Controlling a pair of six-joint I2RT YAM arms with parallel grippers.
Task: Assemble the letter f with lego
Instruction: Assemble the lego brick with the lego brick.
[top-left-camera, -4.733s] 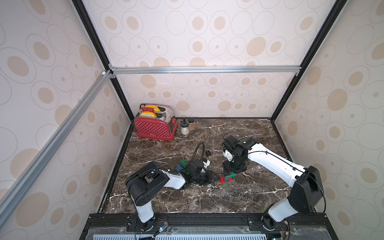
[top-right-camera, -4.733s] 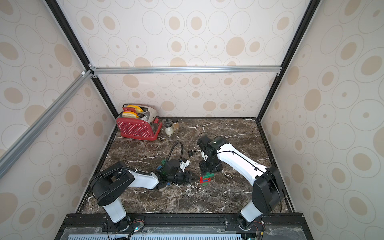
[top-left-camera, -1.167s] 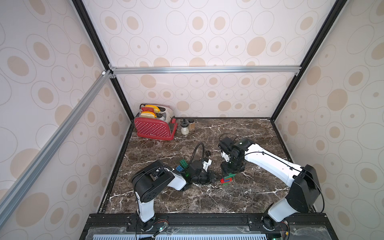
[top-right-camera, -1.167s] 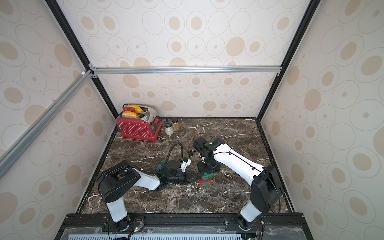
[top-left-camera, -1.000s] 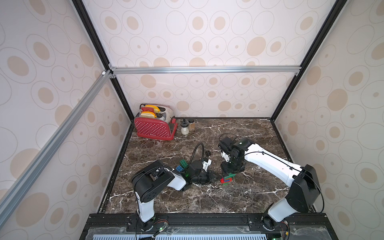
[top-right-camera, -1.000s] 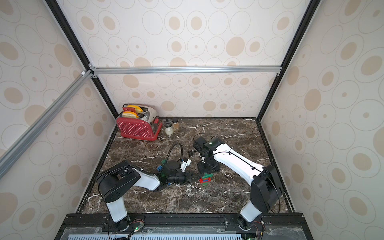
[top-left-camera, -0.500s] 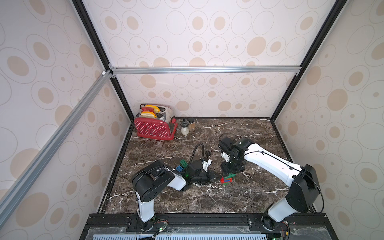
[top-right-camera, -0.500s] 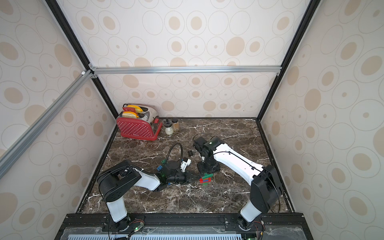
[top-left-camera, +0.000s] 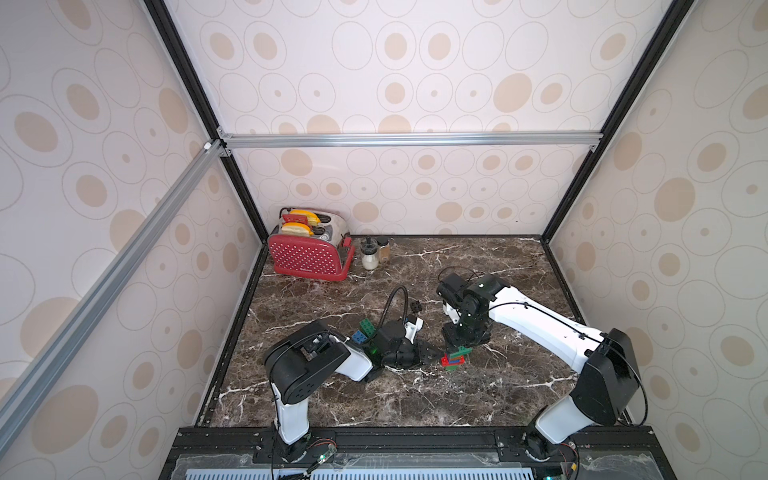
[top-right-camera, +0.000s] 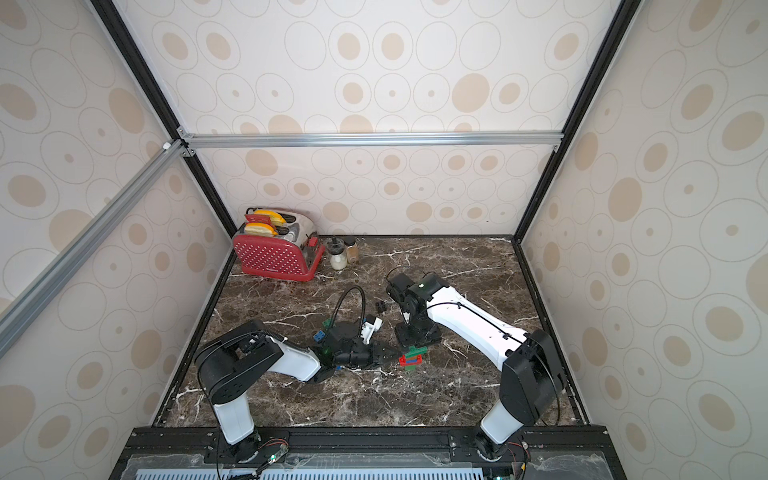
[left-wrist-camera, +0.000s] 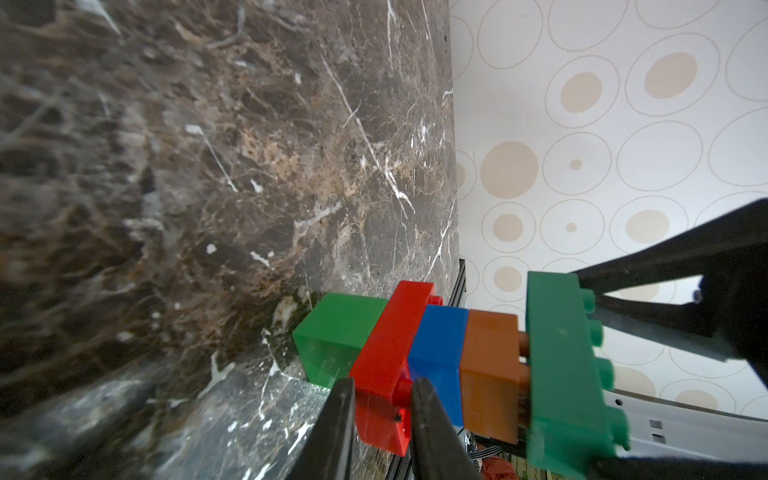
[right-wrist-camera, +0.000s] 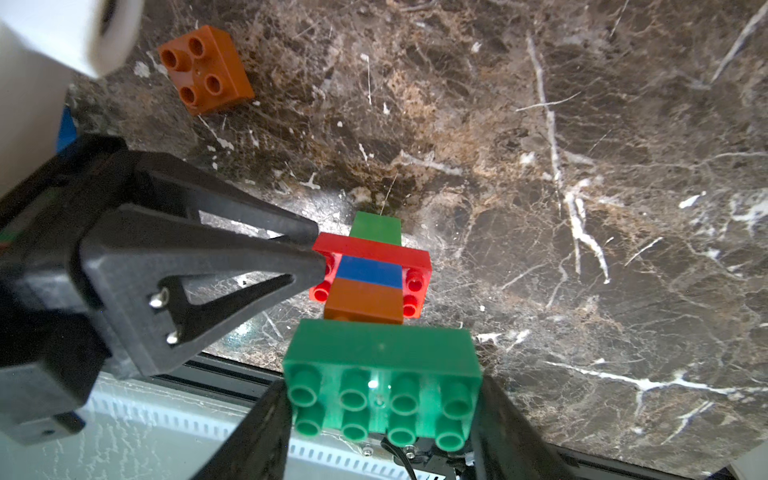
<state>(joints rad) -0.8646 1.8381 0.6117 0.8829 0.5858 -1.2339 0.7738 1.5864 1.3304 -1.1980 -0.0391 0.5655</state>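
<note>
Left gripper (left-wrist-camera: 382, 388) pinching shut on red oblong studded plastic brick (left-wrist-camera: 390, 332), low in upright multicoloured brick stack (top-left-camera: 455, 359) standing mid dark marble tabletop (top-left-camera: 415, 399). Right gripper (right-wrist-camera: 380, 415) clasping top green oblong brick (right-wrist-camera: 380, 353), jaws part-spread across it.

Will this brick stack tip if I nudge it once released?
Probably tippy: the stack stands on one small green base brick, with a wide green brick on top. That top brick may pop off; a gap shows above the orange brick.
</note>
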